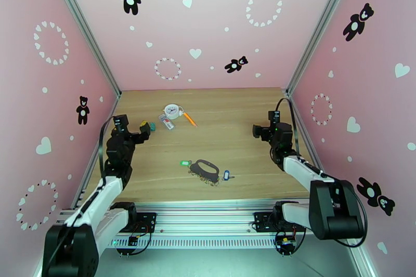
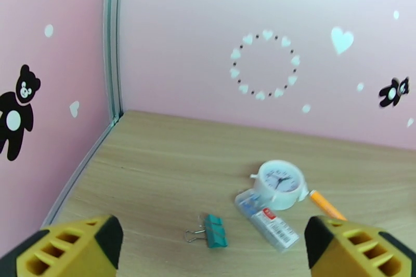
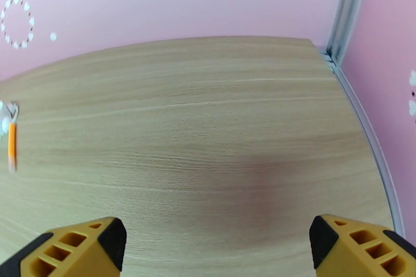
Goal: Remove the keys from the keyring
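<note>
In the top view the keyring [image 1: 204,170], a black oval strap loop with a thin chain bunched along its lower edge, lies flat on the wooden surface [image 1: 236,117], low in the frame and roughly midway between the two arms. The green-tagged key [image 1: 183,163] sits at the loop's left end and the blue-tagged key [image 1: 226,174] just beside its right end; whether each is joined to the ring is too small to tell. The left fingers [image 1: 144,128] hang at the left side of the surface, spread wide with nothing between them, and the right fingers [image 1: 258,130] hang at the right side, likewise parted and empty, both well apart from the keyring. In the left wrist view the yellow finger tips frame a teal binder clip [image 2: 213,230], with a clear box bearing a red-and-white label [image 2: 268,220], a white alarm clock [image 2: 280,182] and an orange pen [image 2: 326,205] to its right. In the right wrist view the tips stand apart over bare wood.
</note>
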Available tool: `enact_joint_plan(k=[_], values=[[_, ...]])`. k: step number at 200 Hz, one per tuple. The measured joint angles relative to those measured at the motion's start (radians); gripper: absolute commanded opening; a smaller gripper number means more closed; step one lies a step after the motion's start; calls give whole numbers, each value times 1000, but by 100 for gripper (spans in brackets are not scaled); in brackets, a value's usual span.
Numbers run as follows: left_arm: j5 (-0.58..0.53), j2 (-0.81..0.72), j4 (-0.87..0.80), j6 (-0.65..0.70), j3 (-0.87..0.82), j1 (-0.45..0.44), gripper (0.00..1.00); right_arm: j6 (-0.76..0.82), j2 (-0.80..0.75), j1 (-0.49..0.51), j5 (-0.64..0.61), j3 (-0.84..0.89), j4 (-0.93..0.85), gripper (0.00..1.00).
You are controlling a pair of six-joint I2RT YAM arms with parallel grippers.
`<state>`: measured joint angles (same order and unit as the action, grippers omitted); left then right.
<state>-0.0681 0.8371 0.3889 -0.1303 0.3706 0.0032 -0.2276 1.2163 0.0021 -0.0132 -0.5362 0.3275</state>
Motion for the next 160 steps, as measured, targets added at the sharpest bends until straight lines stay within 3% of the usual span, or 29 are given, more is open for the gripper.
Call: enact_joint_plan(k=[43, 106, 133, 160], values=[[0, -122, -162, -231, 10, 0, 99, -271, -180, -3, -56, -64, -319, 99], [61, -55, -377, -382, 113, -11, 98, -347, -330, 5, 88, -64, -539, 99], [86, -79, -450, -383, 140, -86, 99, -357, -333, 48, 151, -65, -612, 99], [116, -82, -501, -383, 155, -221, 99, -373, -295, 148, 198, -74, -680, 99]])
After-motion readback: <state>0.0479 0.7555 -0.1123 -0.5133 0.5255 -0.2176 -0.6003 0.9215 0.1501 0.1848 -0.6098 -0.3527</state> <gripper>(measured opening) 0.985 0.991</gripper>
